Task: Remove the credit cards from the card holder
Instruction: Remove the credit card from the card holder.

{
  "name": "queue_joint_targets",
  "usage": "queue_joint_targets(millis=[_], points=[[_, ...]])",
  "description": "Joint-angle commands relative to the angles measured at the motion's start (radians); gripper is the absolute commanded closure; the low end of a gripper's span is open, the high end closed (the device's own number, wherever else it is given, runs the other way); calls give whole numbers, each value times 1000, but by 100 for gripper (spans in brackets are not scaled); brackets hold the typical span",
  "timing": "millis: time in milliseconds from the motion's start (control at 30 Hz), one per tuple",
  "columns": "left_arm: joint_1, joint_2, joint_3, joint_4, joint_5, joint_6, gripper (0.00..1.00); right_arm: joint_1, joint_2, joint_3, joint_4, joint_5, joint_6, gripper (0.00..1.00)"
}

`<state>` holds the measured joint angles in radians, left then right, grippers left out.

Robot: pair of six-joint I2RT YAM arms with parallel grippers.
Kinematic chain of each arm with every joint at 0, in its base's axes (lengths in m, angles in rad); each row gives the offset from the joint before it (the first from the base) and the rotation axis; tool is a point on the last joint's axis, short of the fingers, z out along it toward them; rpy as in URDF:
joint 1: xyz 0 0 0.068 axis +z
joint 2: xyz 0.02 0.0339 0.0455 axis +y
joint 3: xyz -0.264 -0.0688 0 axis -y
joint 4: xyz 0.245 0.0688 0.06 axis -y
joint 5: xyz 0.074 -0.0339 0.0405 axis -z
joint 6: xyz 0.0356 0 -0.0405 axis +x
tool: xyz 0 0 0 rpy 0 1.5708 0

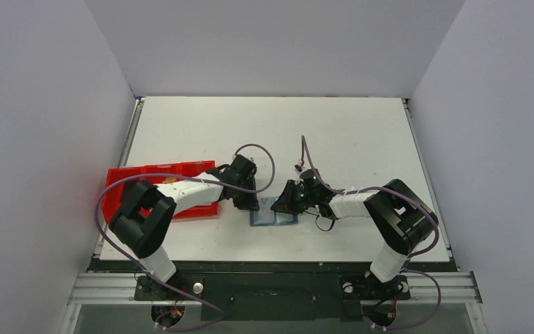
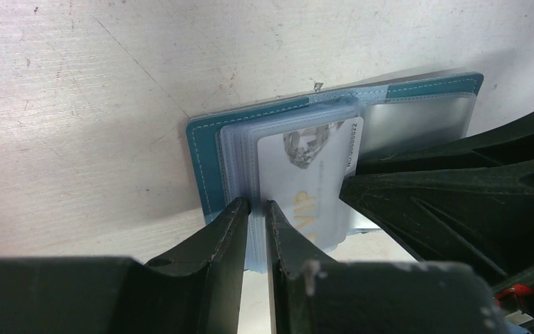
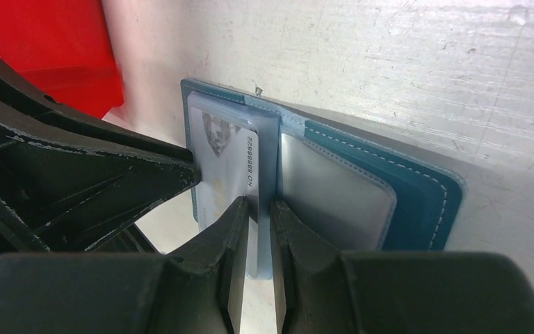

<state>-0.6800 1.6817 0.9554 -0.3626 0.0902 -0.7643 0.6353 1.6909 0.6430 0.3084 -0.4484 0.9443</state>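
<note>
Step in hand is extraction, with no card out yet. Red tray (image 1: 153,170) sits left, apart from the work. Left claw (image 2: 257,209) is nearly together, clamped on the clear sleeve stack of the card holder (image 2: 205,160), which lies open on the bench (image 1: 271,132). The pale VIP card (image 2: 313,181) is in the top sleeve, and what looks like a grey card (image 3: 334,188) shows in the right page. Right claw (image 3: 263,207) is nearly together too, pinched at a sleeve edge by the spine. I can't tell if it has the card itself. Next I'd need right gripping card only and sliding it out while left anchors.
</note>
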Motion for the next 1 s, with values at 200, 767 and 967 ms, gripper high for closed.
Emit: queue_joint_targets(millis=[200, 767, 967], points=[[-32, 78, 19, -1, -40, -20, 88, 3, 30, -29, 131, -43, 39, 90], [-67, 106, 10, -21, -77, -49, 100, 0, -22, -28, 100, -24, 12, 100], [-59, 105, -4, -36, -106, -43, 100, -7, -52, -36, 44, 14, -21, 100]])
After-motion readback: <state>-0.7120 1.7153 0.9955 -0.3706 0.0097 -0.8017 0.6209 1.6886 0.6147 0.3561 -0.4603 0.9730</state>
